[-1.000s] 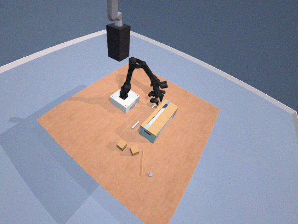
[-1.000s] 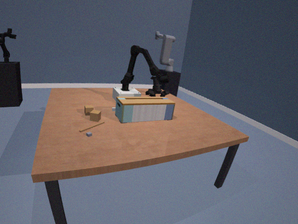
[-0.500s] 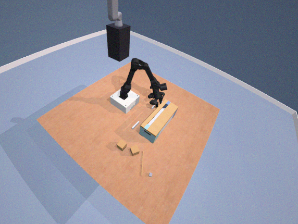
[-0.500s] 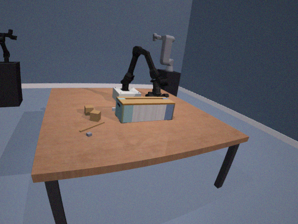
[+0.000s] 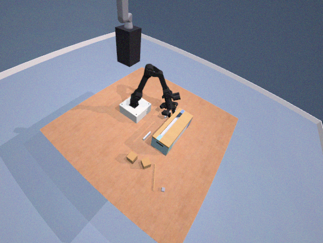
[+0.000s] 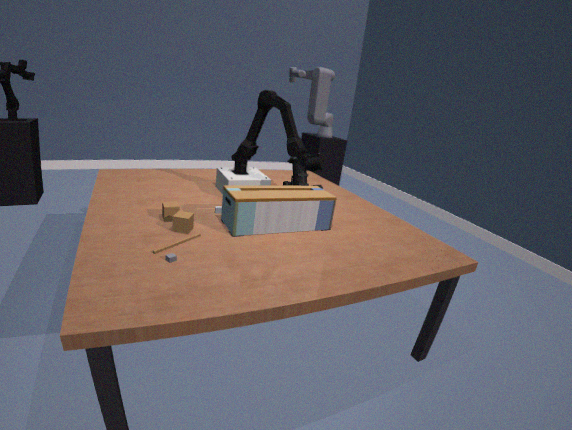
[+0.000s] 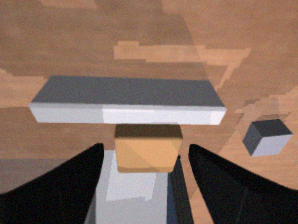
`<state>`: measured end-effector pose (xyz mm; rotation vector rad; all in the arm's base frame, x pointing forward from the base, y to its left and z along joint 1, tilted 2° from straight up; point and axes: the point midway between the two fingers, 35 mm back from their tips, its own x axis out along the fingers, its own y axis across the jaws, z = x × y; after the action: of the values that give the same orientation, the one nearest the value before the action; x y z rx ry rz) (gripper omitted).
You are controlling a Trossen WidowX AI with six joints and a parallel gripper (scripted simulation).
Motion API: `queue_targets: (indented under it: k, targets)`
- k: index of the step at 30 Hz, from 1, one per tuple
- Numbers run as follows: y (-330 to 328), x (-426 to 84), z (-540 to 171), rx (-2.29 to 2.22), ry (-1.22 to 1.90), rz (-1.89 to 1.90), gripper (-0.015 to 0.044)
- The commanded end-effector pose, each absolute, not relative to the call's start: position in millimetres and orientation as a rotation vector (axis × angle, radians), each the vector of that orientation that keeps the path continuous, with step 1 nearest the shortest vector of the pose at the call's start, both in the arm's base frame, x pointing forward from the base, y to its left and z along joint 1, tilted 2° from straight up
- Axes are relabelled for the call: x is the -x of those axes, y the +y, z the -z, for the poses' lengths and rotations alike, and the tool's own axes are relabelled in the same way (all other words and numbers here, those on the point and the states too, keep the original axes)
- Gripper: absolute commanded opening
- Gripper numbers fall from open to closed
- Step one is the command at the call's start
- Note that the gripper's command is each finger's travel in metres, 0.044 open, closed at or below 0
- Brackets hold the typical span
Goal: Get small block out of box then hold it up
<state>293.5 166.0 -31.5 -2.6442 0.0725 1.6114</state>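
Observation:
The long box (image 5: 182, 132) (image 6: 280, 194) has a tan top and blue-green ends; its pale sill (image 7: 131, 207) shows in the wrist view. A small tan block (image 7: 149, 155) is outside the box, between the end of that sill and a white bar that lies across its far side. My gripper (image 5: 166, 114) (image 7: 147, 149) is open and points down beside the far end of the box. In the wrist view its fingertips stand left and right of the block, with gaps on both sides. In the exterior view the fingertips are hidden behind the box.
The white bar (image 7: 129, 97) crosses just beyond the block. A small grey cube (image 7: 267, 138) lies to the right. Another white bar (image 5: 147, 135), two tan cubes (image 5: 132, 157) (image 5: 145, 163), a thin stick (image 5: 154, 178) and a grey piece (image 5: 163, 189) (image 6: 171, 258) lie on the table.

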Motion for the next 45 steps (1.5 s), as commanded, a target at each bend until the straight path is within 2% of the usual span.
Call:
queue_targets:
  k: [1,2,10,12,15,32,45]
  targets:
    - [164.6,-291.8,38.4,2.645,0.073,-1.623,0.0285]
    - [164.5,-291.8,38.6,2.645,0.073,-1.623,0.0285]
    - [164.5,-291.8,38.6,2.645,0.073,-1.623,0.0075]
    - [164.5,-291.8,38.6,2.645,0.073,-1.623,0.0062]
    - [163.6,-296.6,30.5,2.652,0.096,-1.576,0.0]
    - [164.0,-288.6,-26.6,2.648,0.064,-1.623,0.0]
    - [148.9,-271.0,-67.3,2.734,-0.198,-1.662,0.0]
